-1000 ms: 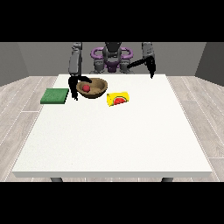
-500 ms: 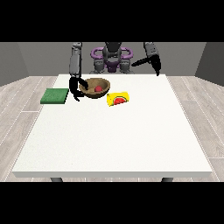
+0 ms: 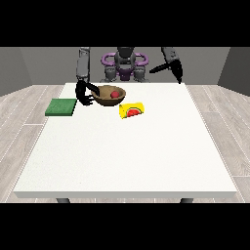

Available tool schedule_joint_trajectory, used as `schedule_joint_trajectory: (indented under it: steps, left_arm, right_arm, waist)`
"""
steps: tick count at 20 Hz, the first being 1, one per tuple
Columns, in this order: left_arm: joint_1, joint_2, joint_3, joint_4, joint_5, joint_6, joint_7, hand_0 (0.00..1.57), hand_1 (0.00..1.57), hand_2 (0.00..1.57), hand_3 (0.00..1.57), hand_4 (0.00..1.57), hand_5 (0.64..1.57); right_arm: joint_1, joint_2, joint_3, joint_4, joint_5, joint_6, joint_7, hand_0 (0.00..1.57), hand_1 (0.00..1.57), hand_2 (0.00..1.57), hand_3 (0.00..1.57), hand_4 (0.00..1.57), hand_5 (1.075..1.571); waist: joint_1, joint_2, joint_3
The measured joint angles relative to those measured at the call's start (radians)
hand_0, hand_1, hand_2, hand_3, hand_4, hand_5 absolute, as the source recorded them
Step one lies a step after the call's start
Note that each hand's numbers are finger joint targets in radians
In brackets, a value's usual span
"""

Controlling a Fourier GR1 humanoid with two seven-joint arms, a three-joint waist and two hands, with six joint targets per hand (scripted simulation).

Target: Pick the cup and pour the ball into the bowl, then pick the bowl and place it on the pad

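A brown bowl (image 3: 105,97) is held just above the white table (image 3: 127,146) near its far edge, with a red ball (image 3: 115,94) inside it. The hand at the view's left (image 3: 83,93) is right at the bowl's left rim, fingers gripping it. A yellow cup (image 3: 133,109) with a red mark lies on its side to the right of the bowl. A green pad (image 3: 61,107) lies at the table's left edge, left of the bowl. The hand at the view's right (image 3: 176,68) is raised high above the table's far right part, holding nothing.
The robot's torso (image 3: 125,66) stands behind the table's far edge. The wide white tabletop stretches toward the camera in front of the bowl and cup.
The hand at the view's right has drifted slightly to the right. The hand at the view's left has closed in on the bowl's left rim.
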Motion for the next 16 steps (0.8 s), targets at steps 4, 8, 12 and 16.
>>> schedule_joint_trajectory:
  steps: [4,8,12,16]
  left_arm:
    - [0.036,0.011,0.014,0.018,0.007,0.006,-0.011,0.0,0.0,0.0,0.0,0.0,1.57]
    - [0.049,0.035,0.036,0.031,0.021,0.005,-0.019,0.0,0.0,0.0,0.0,0.0,1.57]
    - [0.058,0.03,0.029,0.016,0.018,0.018,-0.04,0.0,0.0,0.0,0.0,0.0,1.568]
    - [0.051,0.023,0.033,0.031,0.017,0.045,-0.091,0.0,0.0,0.0,0.0,0.0,1.565]
  right_arm:
    - [-0.036,-0.029,-0.003,-0.027,-0.023,0.032,0.128,1.57,1.57,1.57,1.57,1.05,1.553]
    - [-0.047,-0.092,-0.025,-0.058,-0.053,0.087,0.196,1.57,1.57,1.57,1.57,1.06,1.565]
    - [-0.044,-0.158,-0.076,-0.051,-0.095,0.141,0.187,1.57,1.57,1.57,1.57,1.07,1.557]
    - [-0.058,-0.219,-0.121,-0.049,-0.139,0.201,0.185,1.57,1.57,1.57,1.57,1.07,1.557]
  waist:
    - [-0.032,-0.04,0.004]
    - [-0.063,-0.052,0.0049]
    - [-0.06,-0.02,0.0058]
    - [-0.074,0.032,0.0061]
